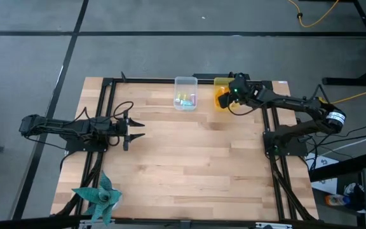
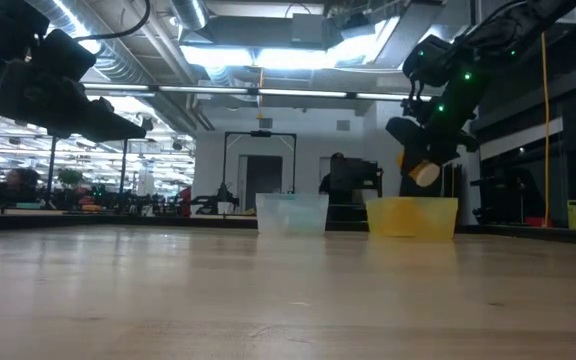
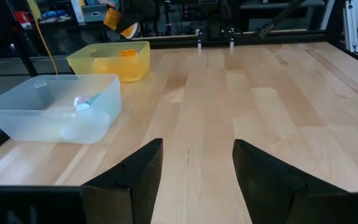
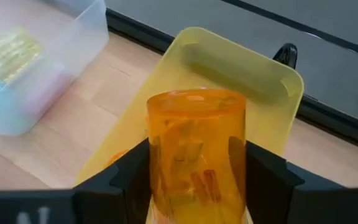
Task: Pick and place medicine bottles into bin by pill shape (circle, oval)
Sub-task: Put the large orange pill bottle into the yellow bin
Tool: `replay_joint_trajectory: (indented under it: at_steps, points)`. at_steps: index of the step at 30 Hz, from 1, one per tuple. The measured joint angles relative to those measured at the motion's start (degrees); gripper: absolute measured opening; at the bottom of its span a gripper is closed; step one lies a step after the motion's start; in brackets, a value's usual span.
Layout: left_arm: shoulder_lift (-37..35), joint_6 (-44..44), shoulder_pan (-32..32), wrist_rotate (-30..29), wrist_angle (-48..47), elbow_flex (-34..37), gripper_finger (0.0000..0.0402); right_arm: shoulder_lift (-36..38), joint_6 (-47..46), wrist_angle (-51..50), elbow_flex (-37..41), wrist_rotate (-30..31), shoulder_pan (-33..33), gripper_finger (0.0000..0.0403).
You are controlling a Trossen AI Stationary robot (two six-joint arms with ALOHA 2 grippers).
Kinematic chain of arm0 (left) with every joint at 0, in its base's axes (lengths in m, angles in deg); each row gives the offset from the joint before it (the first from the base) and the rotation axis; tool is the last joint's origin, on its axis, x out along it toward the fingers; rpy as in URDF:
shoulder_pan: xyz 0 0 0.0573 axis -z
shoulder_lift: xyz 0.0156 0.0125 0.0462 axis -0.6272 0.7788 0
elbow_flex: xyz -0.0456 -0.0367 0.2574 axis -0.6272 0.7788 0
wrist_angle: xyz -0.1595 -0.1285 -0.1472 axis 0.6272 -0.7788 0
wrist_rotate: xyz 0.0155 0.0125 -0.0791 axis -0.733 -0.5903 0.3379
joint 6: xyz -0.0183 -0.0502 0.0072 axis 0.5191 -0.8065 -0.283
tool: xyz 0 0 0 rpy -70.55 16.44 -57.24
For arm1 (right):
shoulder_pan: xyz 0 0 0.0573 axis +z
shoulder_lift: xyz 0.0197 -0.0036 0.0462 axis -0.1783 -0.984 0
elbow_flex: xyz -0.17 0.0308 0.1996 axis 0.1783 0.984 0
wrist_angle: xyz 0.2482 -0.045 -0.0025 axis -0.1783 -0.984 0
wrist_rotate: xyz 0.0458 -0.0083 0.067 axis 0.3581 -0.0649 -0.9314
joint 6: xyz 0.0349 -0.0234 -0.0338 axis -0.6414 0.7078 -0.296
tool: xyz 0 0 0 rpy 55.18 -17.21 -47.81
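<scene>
The right gripper holds an amber medicine bottle between its two fingers, which press on the bottle's two sides, and directly below and ahead of it lies the yellow bin. In the low view the bottle hangs tilted, just above the rim of the yellow bin, not touching it. The step in hand, as I judge it, is the release into this bin. To do it well the gripper should stay over the middle of the bin, not over the near wall, and open its fingers only so far that the bottle slips out and falls inside; a lower drop would keep it from bouncing over the rim. Beside the yellow bin, a little farther from the gripper, stands the clear bin with small pastel vials in it; I cannot count them surely. Far from the right gripper, across the table, the left gripper waits with fingers wide apart and empty. By count I see two bins, one bottle in the gripper, and at least one orange thing already in the yellow bin. I see no bottle lying loose on the table.
</scene>
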Motion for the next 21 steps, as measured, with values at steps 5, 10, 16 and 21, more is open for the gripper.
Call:
replay_joint_trajectory:
  at_steps: [5, 10, 16, 21]
  points:
    - [0.0, -0.1, 0.0, 0.0, 0.0, 0.0, 0.0190, 0.0, 0.2, 0.9, -0.5, 0.9, -0.2, 0.0244]
    - [0.0, -1.2, 0.0, 0.0, 0.0, 0.0, 0.0190, 0.0, 0.4, 0.9, -0.9, 0.9, -0.5, 0.0266]
    - [0.0, -1.2, 0.0, 0.0, 0.0, 0.0, 0.0190, 0.2, 0.5, 0.8, -0.9, 0.5, -0.5, 0.0266]
    - [0.0, -1.2, 0.0, 0.0, 0.0, 0.0, 0.0190, 1.6, 1.3, 0.8, -0.9, -2.4, -0.5, 0.0265]
